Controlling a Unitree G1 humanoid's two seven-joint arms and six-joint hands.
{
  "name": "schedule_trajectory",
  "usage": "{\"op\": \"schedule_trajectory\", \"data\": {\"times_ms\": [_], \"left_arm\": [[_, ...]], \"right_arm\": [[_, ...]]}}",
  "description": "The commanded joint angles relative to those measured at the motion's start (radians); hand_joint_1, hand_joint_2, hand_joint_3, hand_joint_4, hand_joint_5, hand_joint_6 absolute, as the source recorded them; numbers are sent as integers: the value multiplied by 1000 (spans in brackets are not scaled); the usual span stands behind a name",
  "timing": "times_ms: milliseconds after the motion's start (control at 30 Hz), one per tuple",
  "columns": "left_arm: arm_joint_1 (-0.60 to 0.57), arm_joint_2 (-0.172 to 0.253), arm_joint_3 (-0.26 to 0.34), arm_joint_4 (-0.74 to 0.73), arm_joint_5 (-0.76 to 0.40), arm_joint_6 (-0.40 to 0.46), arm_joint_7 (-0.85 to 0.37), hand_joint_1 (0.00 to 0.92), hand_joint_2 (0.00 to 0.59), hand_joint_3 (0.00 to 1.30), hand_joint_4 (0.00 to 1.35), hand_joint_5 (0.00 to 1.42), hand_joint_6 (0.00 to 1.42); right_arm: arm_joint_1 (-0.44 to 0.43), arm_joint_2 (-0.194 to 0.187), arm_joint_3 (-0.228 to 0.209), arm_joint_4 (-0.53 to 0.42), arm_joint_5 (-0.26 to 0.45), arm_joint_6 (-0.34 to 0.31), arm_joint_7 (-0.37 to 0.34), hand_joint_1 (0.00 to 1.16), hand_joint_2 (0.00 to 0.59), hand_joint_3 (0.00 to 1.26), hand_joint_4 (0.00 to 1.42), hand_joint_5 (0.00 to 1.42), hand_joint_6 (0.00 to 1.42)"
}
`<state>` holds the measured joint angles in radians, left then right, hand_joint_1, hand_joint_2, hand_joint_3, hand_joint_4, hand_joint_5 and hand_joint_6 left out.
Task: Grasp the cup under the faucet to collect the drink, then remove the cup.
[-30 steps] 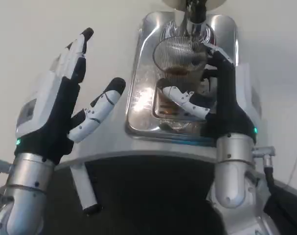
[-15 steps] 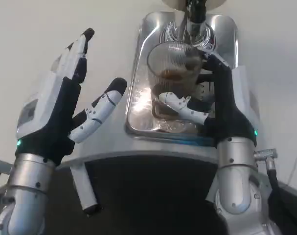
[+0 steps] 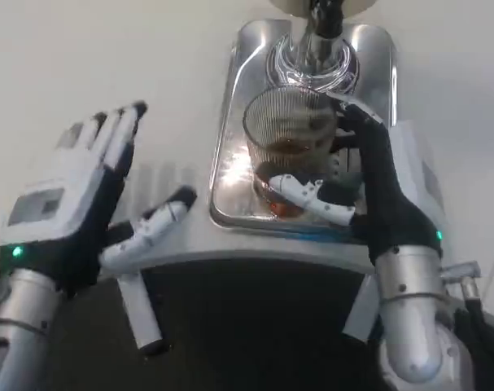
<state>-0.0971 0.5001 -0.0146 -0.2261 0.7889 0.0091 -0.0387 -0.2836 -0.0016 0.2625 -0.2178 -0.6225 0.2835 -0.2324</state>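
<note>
While right hand (image 3: 369, 191) grips it, cup (image 3: 291, 151) holds brown drink (image 3: 289, 148).

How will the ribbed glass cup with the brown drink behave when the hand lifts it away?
The cup looks like rigid glass, so probably fragile and slippery. The brown liquid adds weight and may slosh if tilted. The right hand wraps it low, so it could tip.

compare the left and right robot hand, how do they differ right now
The left robot hand holds nothing, fingers spread apart; the right robot hand grips the cup. The left one is off to the side of the tray, over the white table; the right one is over the tray, below the faucet. Both have white backs, black-and-white fingers and silver forearms.
</note>
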Motion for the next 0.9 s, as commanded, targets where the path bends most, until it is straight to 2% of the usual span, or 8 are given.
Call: {"op": "schedule_trajectory", "data": {"times_ms": [33,167,367,500,633,733,900], "left_arm": [[45,52,-27,-44,80,22,-48,7,178,0,0,0,0],[63,71,-45,-66,123,31,-75,21,169,0,0,0,0],[52,65,-62,-74,142,31,-85,23,158,0,0,0,0],[48,73,-72,-77,148,14,-80,22,155,0,0,0,0],[52,96,-71,-95,147,-15,-77,8,142,0,0,0,0],[68,111,-59,-124,138,-38,-76,0,139,0,0,0,0],[100,125,-38,-161,119,-72,-86,0,127,0,0,0,0]], "right_arm": [[39,-13,-2,-84,15,-46,20,1162,359,738,760,828,1079],[82,-32,-8,-160,24,-53,52,1162,357,738,760,829,1082],[159,-42,-6,-286,39,-43,102,1162,341,746,760,830,1099],[216,-53,0,-358,38,-48,133,1162,338,747,774,830,1101],[297,-71,-7,-475,57,-43,192,1162,337,747,776,832,1102],[337,-86,-21,-545,70,-31,235,1162,329,757,776,840,1118],[422,-124,-75,-688,102,-9,328,1162,325,760,781,841,1123]]}}
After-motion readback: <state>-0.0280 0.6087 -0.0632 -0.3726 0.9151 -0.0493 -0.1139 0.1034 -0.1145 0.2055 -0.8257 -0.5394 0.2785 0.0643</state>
